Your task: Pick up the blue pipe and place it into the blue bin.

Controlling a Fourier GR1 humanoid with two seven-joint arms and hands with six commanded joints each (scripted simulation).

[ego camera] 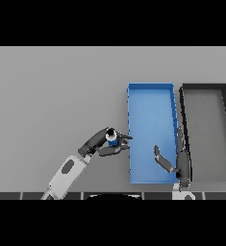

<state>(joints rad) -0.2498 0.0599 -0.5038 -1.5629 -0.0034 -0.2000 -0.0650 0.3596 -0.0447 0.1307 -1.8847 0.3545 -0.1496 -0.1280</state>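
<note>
The blue pipe [113, 140] is a short blue cylinder with a dark open top, held just left of the blue bin [150, 91]. My left hand [101, 142] is curled round it, fingers above and thumb below, at the bin's left wall near its lower half. The bin is a long rectangular blue tray with nothing visible inside. My right hand [179, 163] shows at the bin's lower right corner, fingers straight and pointing up, thumb spread over the bin floor, holding nothing.
A dark grey bin [205, 88] of similar size stands right beside the blue bin, on its right. The grey table [52, 96] stretches to the left and back of both bins.
</note>
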